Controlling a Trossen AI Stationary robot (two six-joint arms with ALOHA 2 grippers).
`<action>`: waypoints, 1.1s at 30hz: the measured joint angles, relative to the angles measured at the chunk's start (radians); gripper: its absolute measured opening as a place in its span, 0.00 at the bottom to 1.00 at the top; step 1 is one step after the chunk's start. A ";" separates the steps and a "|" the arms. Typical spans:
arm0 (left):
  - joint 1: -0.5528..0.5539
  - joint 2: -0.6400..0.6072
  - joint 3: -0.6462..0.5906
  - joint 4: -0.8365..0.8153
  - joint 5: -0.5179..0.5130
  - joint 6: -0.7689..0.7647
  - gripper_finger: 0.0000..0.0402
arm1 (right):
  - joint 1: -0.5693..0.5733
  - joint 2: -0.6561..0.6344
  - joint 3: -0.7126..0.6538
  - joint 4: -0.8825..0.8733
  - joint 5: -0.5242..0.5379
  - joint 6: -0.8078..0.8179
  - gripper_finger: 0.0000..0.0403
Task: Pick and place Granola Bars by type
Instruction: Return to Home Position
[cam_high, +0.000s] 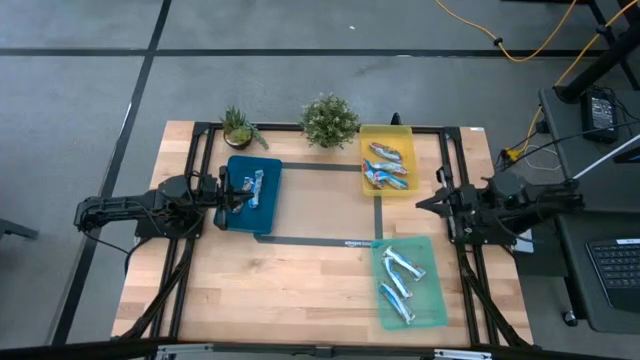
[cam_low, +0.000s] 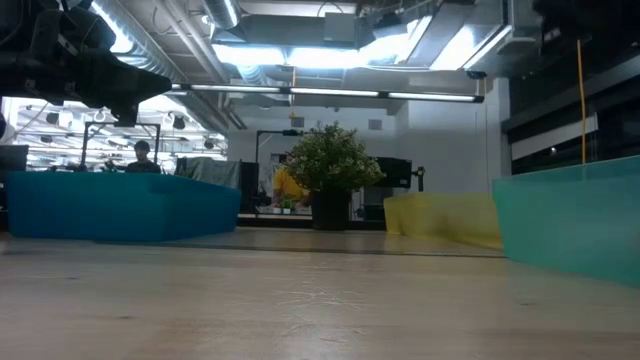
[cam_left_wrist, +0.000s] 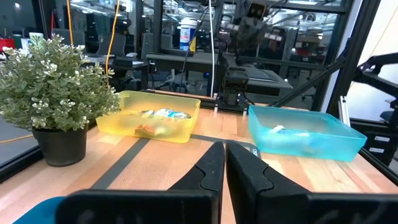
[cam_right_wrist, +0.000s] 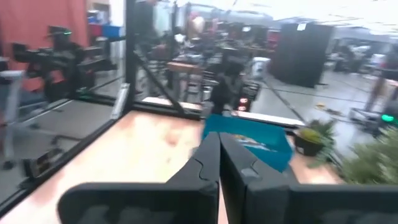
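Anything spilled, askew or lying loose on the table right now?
Nothing stands out. The bars all lie inside the blue tray, yellow bin and green tray, none on the bare table. Both plants stand upright. The left gripper and right gripper are shut at its sides.

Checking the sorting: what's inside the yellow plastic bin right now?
The yellow plastic bin holds several foil-wrapped granola bars, blue with orange-red. They overlap, so any underneath are hidden.
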 joint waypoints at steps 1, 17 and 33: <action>0.000 0.000 0.000 0.000 0.000 0.000 0.03 | 0.000 -0.028 -0.024 -0.001 0.022 0.009 0.01; 0.000 0.001 0.000 -0.003 0.001 0.000 0.03 | -0.061 -0.176 -0.243 0.034 0.084 0.024 0.01; 0.000 0.002 0.000 0.000 0.002 0.000 0.03 | -0.193 -0.159 -0.370 0.209 0.015 0.076 0.01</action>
